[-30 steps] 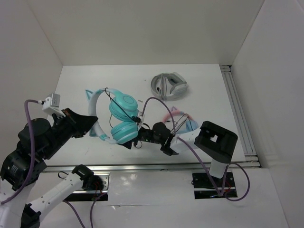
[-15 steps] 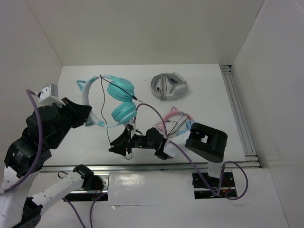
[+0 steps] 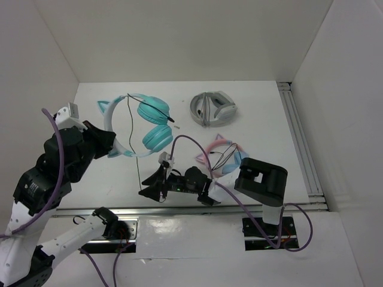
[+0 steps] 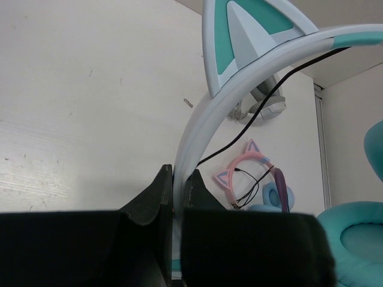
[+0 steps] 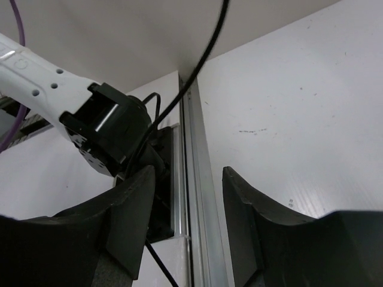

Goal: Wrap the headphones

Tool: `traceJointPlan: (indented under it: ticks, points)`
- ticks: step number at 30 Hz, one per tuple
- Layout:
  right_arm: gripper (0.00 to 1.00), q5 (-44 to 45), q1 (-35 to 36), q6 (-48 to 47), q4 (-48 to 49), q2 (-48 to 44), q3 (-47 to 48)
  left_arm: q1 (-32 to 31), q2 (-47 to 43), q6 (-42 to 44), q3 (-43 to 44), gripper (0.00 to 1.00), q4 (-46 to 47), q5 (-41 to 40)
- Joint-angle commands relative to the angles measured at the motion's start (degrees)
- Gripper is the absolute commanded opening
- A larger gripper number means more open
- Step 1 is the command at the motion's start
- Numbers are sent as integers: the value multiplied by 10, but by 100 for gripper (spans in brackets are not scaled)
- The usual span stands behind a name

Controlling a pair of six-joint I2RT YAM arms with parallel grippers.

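The teal cat-ear headphones (image 3: 154,124) hang in the air over the left of the table. My left gripper (image 3: 111,146) is shut on their pale headband (image 4: 206,128), and a cat ear (image 4: 251,27) stands just above the grip. Their thin black cable (image 3: 137,167) drops from the headband toward the table's front. My right gripper (image 3: 147,188) lies low near the front edge, pointing left, its jaws open. In the right wrist view the cable (image 5: 206,57) runs down past one finger tip (image 5: 140,185), and nothing is pinched between the jaws.
Pink cat-ear headphones (image 3: 222,150) with a loose black cord lie at the front middle, beside the right arm. Grey-and-white headphones (image 3: 212,108) lie at the back. A metal rail (image 5: 197,197) runs along the table's front edge, with the left arm's base (image 5: 111,128) in front of it.
The left gripper carried the headphones slightly back and to the left. The right gripper moved toward the front edge, away from the earcups, and the cable now hangs down to it.
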Motion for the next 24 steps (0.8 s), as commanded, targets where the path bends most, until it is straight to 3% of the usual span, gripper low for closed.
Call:
traceJointPlan:
  ticks: [1,6,8,11,12,17,20,24]
  points:
    - [56,-4,-5,-16,26,-40,12,-1,-18,-9,14,0,62,-14]
    - [56,-133,-5,-5,-3,-40,41,-1,-13,2,31,0,56,-34]
    - [60,-117,1,1,-8,-40,41,-1,-13,2,31,0,56,-34]
    - [63,82,33,-49,-63,-73,15,-1,-13,8,31,0,56,-7]
    - [63,196,45,-57,-68,-78,15,-1,-13,8,31,0,56,5]
    - [63,490,56,3,-117,-83,21,-1,-31,8,16,0,56,17]
    - [63,486,56,-11,-148,-77,45,-1,-48,8,16,0,51,17]
    - [68,410,56,-39,-62,-77,23,-1,-53,18,16,0,44,22]
